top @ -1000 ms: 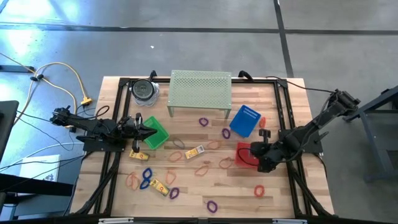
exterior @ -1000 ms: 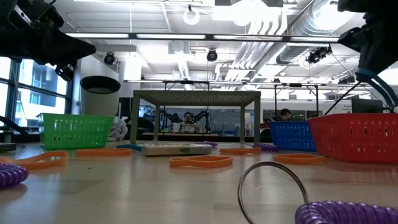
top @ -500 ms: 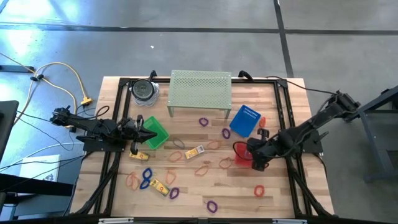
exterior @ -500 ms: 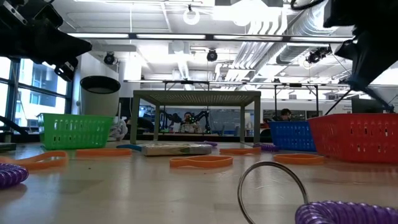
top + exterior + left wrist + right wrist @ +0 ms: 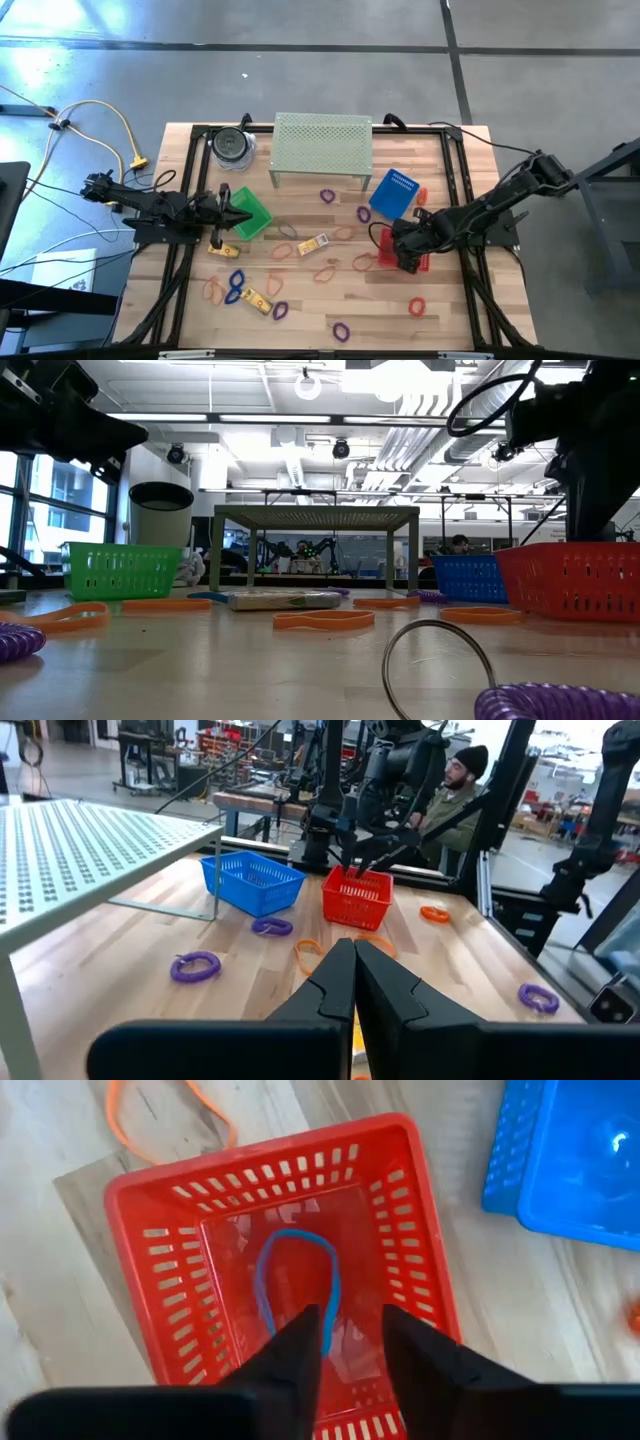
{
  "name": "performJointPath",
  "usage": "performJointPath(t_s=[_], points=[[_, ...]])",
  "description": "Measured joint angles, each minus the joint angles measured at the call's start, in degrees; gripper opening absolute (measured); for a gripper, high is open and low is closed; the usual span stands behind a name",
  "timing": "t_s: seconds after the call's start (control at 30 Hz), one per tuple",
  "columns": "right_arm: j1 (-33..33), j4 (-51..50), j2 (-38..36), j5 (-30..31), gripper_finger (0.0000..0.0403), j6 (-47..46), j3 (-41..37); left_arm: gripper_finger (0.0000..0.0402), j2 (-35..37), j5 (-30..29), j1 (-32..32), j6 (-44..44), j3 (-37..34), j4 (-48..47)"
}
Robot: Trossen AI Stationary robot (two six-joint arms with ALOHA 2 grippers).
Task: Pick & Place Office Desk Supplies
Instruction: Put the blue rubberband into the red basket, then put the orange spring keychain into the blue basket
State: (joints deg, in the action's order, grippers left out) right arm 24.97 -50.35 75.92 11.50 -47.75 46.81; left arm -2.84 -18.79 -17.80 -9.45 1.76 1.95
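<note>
My right gripper [image 5: 350, 1315] points down over the red basket [image 5: 130, 1200], open. A blue band loop [image 5: 295, 1275] lies in the basket just below its fingers. Across the table's middle lie loose bands and small pieces: a purple band [image 5: 341, 328], an orange band [image 5: 325, 272] and a yellow piece [image 5: 314, 243]. My left gripper [image 5: 353, 945] is shut and level at the left side of the table, beside the green basket [image 5: 257, 213]. It holds nothing. My right gripper's fingers stand apart over the blue band's near end [image 5: 326, 1335]. That end runs close along the inner side of one finger [image 5: 300, 1345]. Whether the finger touches the band I cannot tell. The band's far loop lies in the red basket.
A blue basket [image 5: 393, 193] stands just beyond the red one. The pale green perforated stand [image 5: 322, 145] and a round jar [image 5: 232, 147] stand at the far edge. A person [image 5: 455, 790] sits beyond the table's right side.
My right gripper has gone down. It now stands over the red basket, and its wrist has rolled.
</note>
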Motion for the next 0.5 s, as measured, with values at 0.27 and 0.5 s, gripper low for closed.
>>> performJointPath(t_s=[0.27, 0.5], points=[[-0.5, -2.4, -1.3, -1.5, 0.0192, 5.8, 1.6, 0.0, 0.0, 0.0, 0.0, 2.1, 0.0, 0.2], [-3.1, -15.6, -2.4, -3.6, 0.0205, 4.7, 7.2, 0.0, 0.0, 0.0, 0.0, -0.9, 0.0, 0.3]])
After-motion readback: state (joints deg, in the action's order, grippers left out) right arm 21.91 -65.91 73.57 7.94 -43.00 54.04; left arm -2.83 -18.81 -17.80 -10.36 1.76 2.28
